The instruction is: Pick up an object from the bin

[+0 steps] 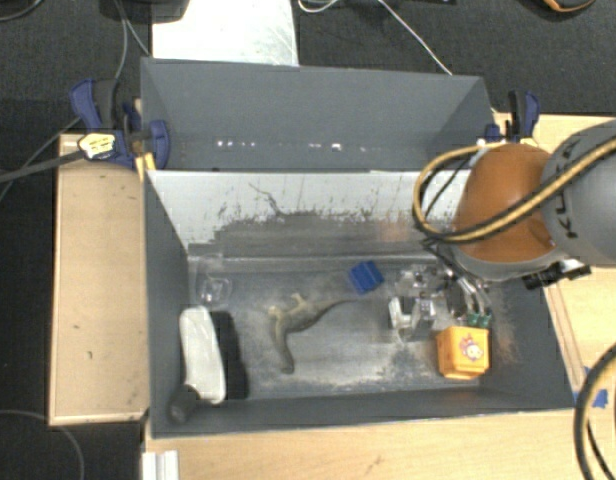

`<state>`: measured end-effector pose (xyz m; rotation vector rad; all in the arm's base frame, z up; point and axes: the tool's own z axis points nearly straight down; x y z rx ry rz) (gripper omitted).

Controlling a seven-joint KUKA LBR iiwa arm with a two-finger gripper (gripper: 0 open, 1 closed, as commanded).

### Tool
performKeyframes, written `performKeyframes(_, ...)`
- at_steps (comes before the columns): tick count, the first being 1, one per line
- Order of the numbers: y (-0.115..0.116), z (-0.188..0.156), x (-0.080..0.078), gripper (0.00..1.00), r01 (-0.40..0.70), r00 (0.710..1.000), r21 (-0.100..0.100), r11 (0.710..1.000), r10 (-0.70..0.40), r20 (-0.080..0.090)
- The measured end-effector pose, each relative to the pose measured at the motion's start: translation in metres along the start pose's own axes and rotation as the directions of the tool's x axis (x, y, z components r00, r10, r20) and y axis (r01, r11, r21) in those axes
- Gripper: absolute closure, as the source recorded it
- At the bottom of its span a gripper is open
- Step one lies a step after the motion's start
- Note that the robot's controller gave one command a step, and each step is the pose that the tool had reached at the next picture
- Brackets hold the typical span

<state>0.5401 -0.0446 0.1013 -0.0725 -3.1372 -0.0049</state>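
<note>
Dark flooring lies around the grey metal bin (308,108), which takes up the middle of the frame. The arm comes in from the right, its orange wrist cover (503,203) above the bin's right end.

Progress: the gripper (420,310) is low inside the bin, right of centre and close to the floor. We cannot tell whether it is apart or together, because its metal parts blur into one cluster. We see nothing lifted; every thing appears to rest on the bin floor. We judge the pick as not yet made: the approach looks largely done, while closing on a thing and raising it out are left.

Nearest thing: a small orange-yellow box (462,353), just beside the gripper to its lower right, near the bin's lower right corner. We cannot tell whether the two touch. It seems the likeliest target, but that is only our guess from how close it is.

Bin contents, loose and not heaped:
- small blue block (365,277), up and left of the gripper, near the back slope
- thin olive lizard-like figure (303,318), centre of the floor
- white pad with a black side (210,353), lower left, lying lengthwise
- small clear item (213,290), just above the pad — kind uncertain
- dark small piece (180,405) in the lower left corner

All but the box and the blue block lie well apart from the gripper.
</note>
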Motion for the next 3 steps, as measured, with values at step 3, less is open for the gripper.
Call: performKeyframes(3,0.0,-0.058,-0.002,1.0,0.002,1.0,0.0,1.0,-0.002,0.008)
